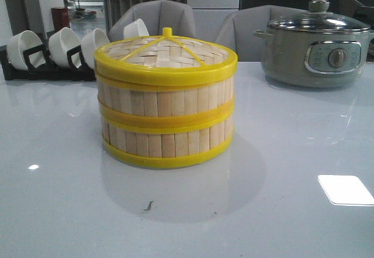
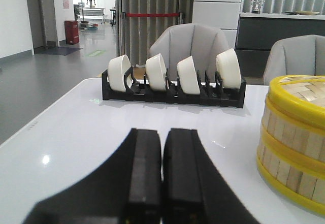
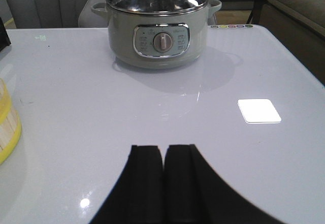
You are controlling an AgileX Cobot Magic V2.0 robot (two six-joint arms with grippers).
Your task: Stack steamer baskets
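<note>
The two steamer baskets stand stacked at the table's middle, the upper basket [image 1: 166,99] on the lower basket [image 1: 166,141]. A woven lid [image 1: 165,52] with a yellow rim and knob sits on top. The stack also shows in the left wrist view [image 2: 293,142], and its edge shows in the right wrist view [image 3: 7,127]. My left gripper [image 2: 162,132] is shut and empty, well above the table to the left of the stack. My right gripper [image 3: 163,149] is shut and empty, to the right of the stack. Neither gripper shows in the front view.
A black rack with several white bowls [image 1: 52,50] stands at the back left, also in the left wrist view [image 2: 172,79]. A grey electric pot with a glass lid [image 1: 315,44] stands at the back right, also in the right wrist view [image 3: 158,28]. Grey chairs stand behind the table.
</note>
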